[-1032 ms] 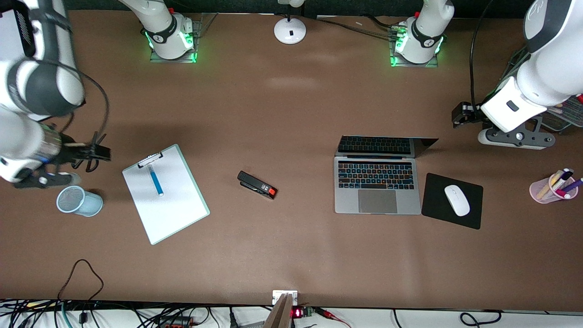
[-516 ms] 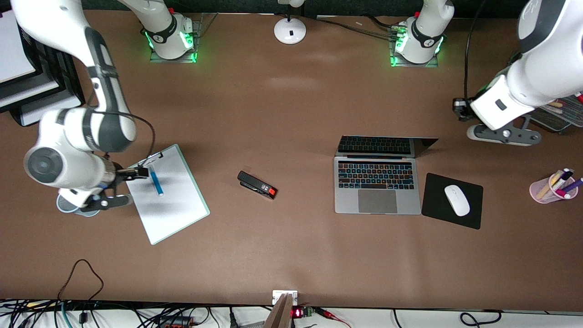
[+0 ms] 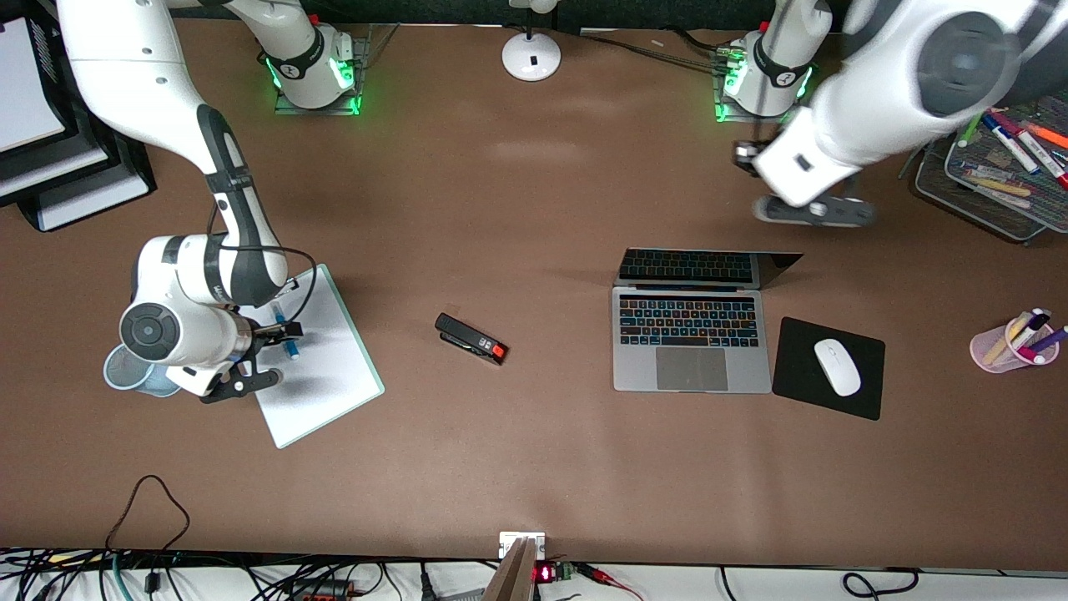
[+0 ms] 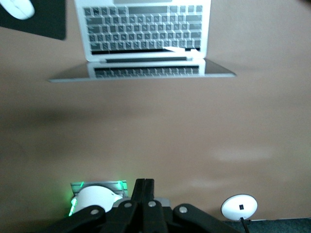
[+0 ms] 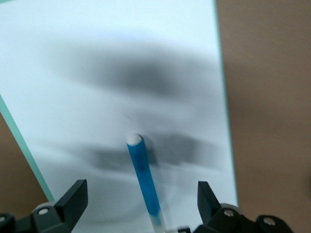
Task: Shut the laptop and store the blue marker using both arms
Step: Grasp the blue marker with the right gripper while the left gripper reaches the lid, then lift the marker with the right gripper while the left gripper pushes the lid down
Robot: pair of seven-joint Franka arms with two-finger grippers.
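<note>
Right gripper (image 5: 138, 206) jaws wide over slim blue marker (image 5: 144, 182) on smooth white clipboard (image 5: 97, 73), left gripper (image 4: 144, 187) jaws closed.

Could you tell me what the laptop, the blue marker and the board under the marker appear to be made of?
The slim silver-grey laptop looks like matte brushed metal, judging by its even, dull grey sheen, with black plastic keys. The slim bright-blue marker seems smooth plastic; its barrel is uniformly coloured with a whitish end. The pale clipboard beneath it appears to be rigid plastic or coated board with a mint-green edge, holding white paper.
</note>
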